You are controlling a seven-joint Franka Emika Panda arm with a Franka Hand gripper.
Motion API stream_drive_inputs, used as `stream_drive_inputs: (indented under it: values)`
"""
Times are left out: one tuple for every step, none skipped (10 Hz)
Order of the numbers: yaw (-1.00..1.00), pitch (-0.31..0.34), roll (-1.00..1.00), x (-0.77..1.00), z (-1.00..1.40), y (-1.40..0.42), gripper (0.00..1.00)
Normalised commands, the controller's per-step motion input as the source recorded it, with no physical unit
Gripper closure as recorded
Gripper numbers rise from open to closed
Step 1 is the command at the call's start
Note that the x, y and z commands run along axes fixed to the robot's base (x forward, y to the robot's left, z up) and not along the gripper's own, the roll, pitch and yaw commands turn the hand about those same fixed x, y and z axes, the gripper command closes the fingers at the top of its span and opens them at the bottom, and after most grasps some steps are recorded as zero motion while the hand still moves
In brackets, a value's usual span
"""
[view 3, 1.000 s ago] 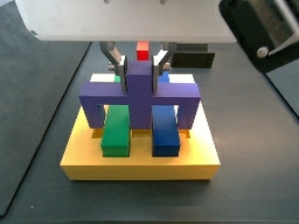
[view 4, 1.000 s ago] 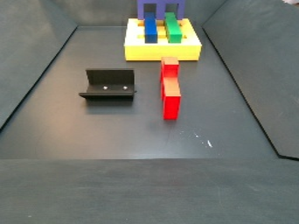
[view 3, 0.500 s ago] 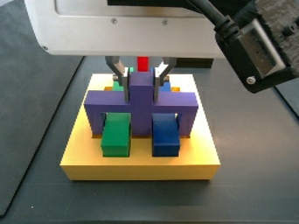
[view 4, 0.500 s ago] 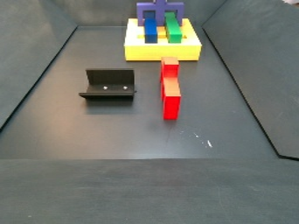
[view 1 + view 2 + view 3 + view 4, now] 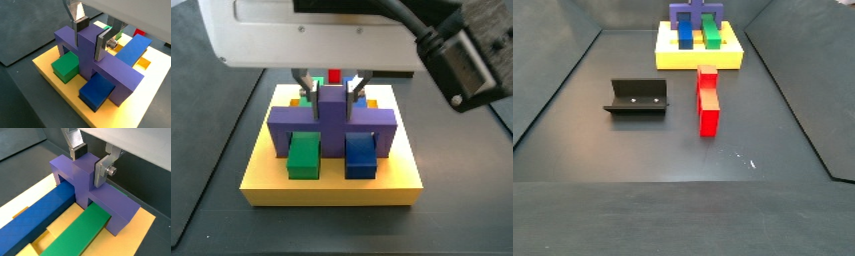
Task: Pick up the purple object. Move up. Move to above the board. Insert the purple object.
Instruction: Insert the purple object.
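Note:
The purple object (image 5: pixel 331 118) stands low on the yellow board (image 5: pixel 331 190), its crossbar spanning the green bar (image 5: pixel 303 155) and the blue bar (image 5: pixel 361 158), its legs down at the board. In both wrist views my gripper (image 5: pixel 91 37) (image 5: pixel 90 164) is shut on the raised central post of the purple object (image 5: pixel 100 70) (image 5: pixel 80 183), one silver finger on each side. In a side view the gripper (image 5: pixel 329 85) hangs straight above the board's middle. In the far side view the purple object (image 5: pixel 694 12) and the board (image 5: pixel 700 60) sit at the back edge.
A long red block (image 5: pixel 708 100) lies on the dark floor in front of the board. The fixture (image 5: pixel 637 97) stands to its left. Sloped dark walls enclose the floor on both sides.
The gripper has come down with the purple object, which now sits lower over the green and blue bars. The finger spacing looks the same.

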Motion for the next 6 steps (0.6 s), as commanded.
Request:
stream_drive_inputs:
  values:
    - [0.0, 0.0, 0.0, -0.01, 0.0, -0.09, 1.0]
    - [0.0, 0.0, 0.0, 0.0, -0.05, 0.0, 1.0]
    - [0.0, -0.01, 0.0, 0.03, -0.3, 0.12, 1.0]
    - [0.0, -0.056, -0.08, 0.06, -0.56, 0.23, 1.0]
    - [0.0, -0.103, -0.13, 0.0, -0.68, 0.12, 1.0]
    - [0.01, -0.14, -0.18, 0.0, -0.67, 0.0, 1.0]
